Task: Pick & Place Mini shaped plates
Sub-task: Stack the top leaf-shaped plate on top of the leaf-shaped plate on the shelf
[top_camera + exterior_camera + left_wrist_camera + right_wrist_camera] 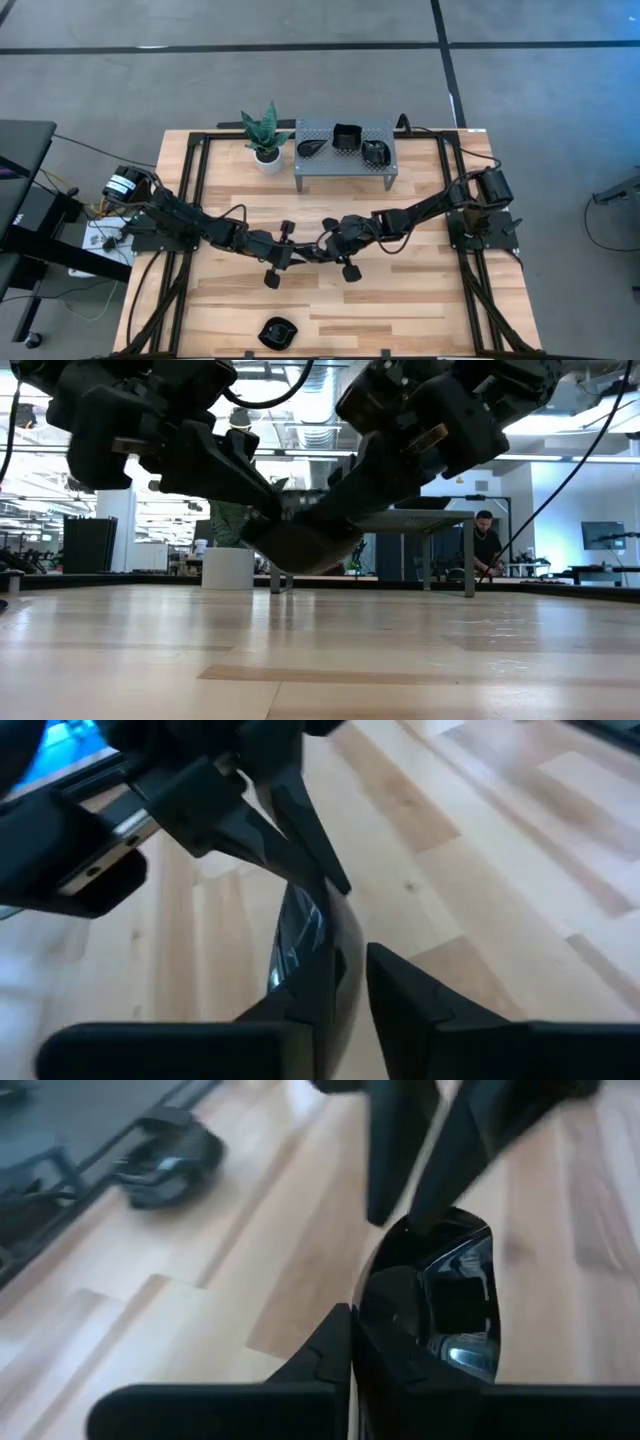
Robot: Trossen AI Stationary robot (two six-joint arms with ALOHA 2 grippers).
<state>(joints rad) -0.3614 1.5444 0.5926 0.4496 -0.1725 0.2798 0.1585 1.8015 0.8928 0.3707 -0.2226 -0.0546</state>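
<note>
A glossy black mini shaped plate [430, 1295] hangs above the table's middle [300, 548], where both arms meet. My right gripper [372, 1342] comes from the table's right and is shut on it. My left gripper [345, 982] comes from the left and stands open, one finger on either side of the plate's opposite edge [305, 935]. Three more black plates [347, 137] lie on the grey rack [345, 168] at the far middle. Another one [278, 332] rests on the table by the near edge. My left gripper is open about the plate's edge; bare wood shows between one finger [405, 985] and the plate, and I cannot tell whether the other finger touches it. My right gripper pinches the plate's rim [365, 1315], one finger [330, 1345] on its outer side, the other on its inner side. The fingers slant down from the table's right. The plate stands tilted on edge, clear of the table.
A white pot with a green plant [266, 140] stands left of the rack. Black frame rails [195, 200] run along the table's left and right sides. Bare wood lies between the arms and the near edge. A person [487, 545] shows in the room beyond.
</note>
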